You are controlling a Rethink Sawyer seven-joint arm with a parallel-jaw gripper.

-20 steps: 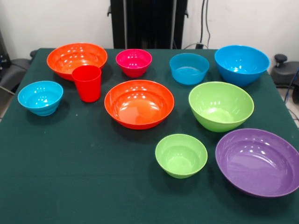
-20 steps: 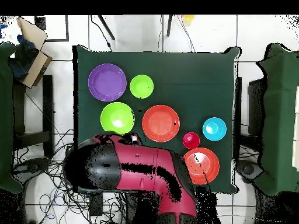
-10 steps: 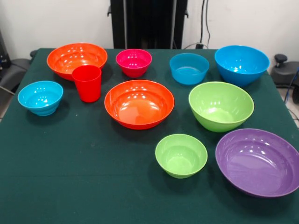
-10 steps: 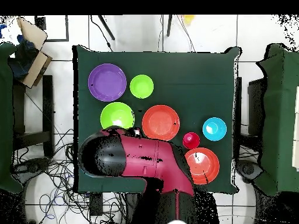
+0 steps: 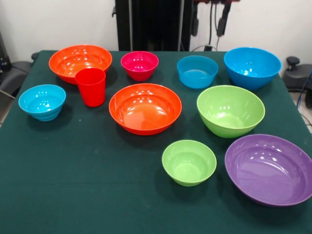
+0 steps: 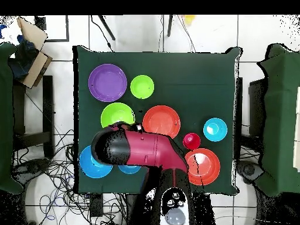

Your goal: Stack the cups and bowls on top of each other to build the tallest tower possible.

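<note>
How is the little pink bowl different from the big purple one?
The magenta bowl is small and sits at the table's far side, near the robot; the purple bowl is far wider and shallower and sits at the near right corner in the front view. Both are glossy, upright, empty and unstacked.

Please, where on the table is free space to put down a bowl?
The front view's near-left table is bare, below the small blue bowl and left of the small green bowl. The far rows are crowded; the red cup stands close before an orange bowl.
</note>
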